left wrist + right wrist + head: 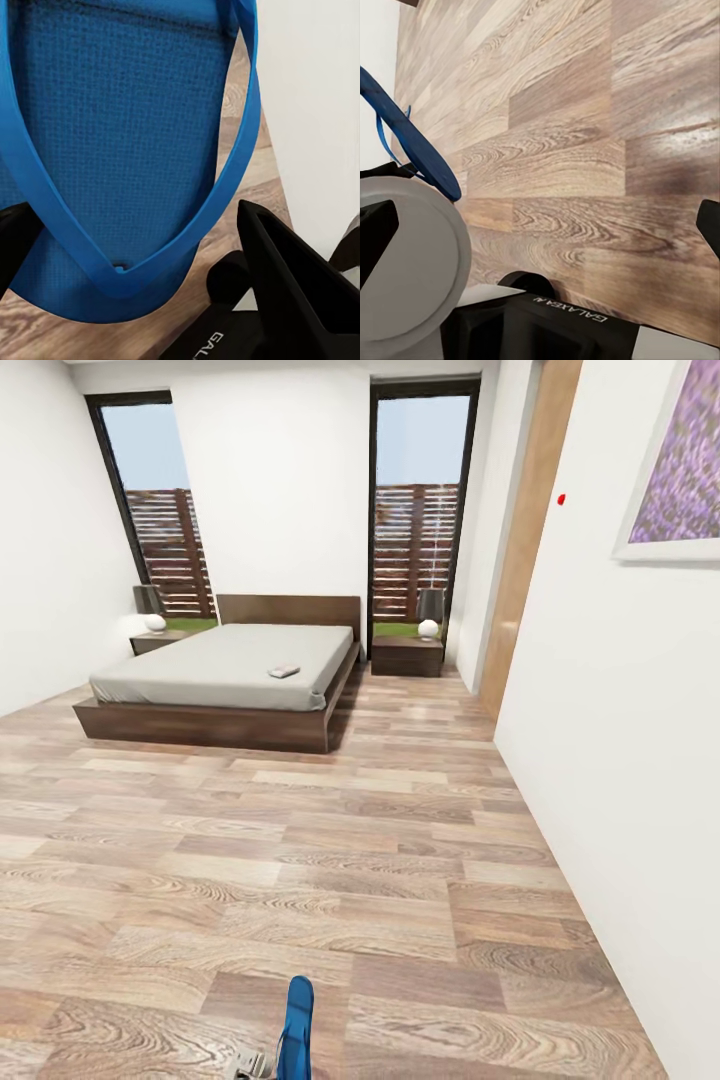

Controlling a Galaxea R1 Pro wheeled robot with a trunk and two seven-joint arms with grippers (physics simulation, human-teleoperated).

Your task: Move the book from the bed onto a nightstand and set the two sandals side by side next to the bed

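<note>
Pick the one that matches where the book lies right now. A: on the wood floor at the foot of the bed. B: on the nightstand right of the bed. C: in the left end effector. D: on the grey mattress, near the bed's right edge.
D: in the head view the book lies flat on the light-grey mattress of the bed, close to its right edge, while the left end effector carries a blue sandal.

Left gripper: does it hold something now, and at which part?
Yes. The left gripper holds a blue sandal; its fingers flank the toe end. The exact contact is hidden.
</note>
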